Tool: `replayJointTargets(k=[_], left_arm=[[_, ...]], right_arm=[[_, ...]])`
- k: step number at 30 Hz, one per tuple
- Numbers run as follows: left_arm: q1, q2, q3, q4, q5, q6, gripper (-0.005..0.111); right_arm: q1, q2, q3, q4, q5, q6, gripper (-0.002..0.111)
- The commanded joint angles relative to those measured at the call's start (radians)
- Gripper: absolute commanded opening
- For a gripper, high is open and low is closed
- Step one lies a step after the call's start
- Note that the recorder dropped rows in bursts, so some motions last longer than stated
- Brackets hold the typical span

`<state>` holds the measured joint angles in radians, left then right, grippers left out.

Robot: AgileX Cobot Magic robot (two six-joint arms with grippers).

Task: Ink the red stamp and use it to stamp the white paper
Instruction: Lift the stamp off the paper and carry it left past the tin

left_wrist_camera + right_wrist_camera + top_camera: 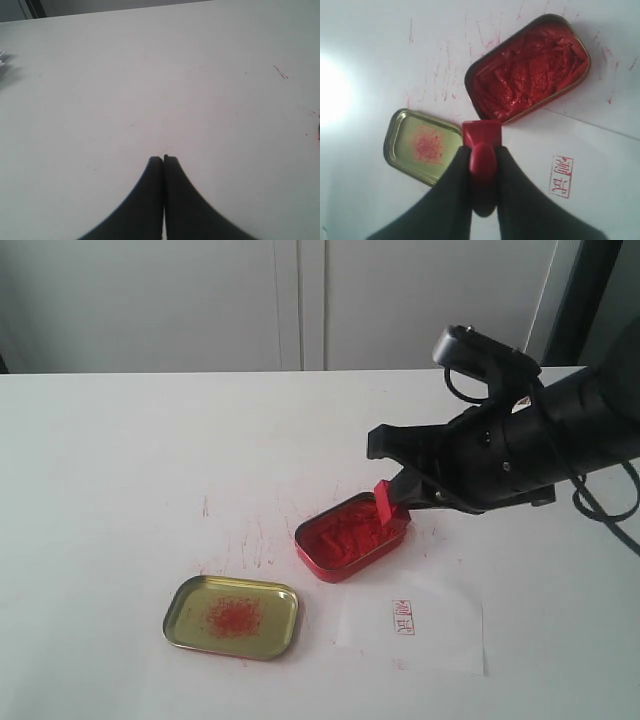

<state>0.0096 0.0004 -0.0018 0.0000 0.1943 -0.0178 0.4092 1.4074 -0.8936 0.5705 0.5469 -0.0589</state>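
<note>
The right gripper (pixel 482 160) is pinching the red stamp (pixel 481 132) by its handle at the red ink tin's (pixel 335 566) edge.
Gripping the handle is leaving the flat base free to meet the red paste (pixel 530 70) filling the tin. The gold lid (pixel 278 602), near left, is holding only red smudges. The white paper (pixel 440 625) is waiting near right, already marked once. The left gripper (pixel 163 160) is pressed together, holding nothing.
</note>
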Motion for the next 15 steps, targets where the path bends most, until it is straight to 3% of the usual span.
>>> replayJointTargets(k=[1,6,15], left_arm=[[-0.003,0.0,0.002,-0.006,-0.001,-0.004,0.0],[-0.003,0.0,0.002,-0.006,-0.001,-0.004,0.0],[-0.003,0.0,0.002,-0.006,-0.001,-0.004,0.0]], right_arm=[[-0.016,0.073,-0.01,0.182,-0.007,-0.131,0.0],[0.001,0.217,-0.081,0.427,-0.023,-0.257,0.0],[0.091,0.365,-0.239,0.484,-0.055,-0.252,0.0]])
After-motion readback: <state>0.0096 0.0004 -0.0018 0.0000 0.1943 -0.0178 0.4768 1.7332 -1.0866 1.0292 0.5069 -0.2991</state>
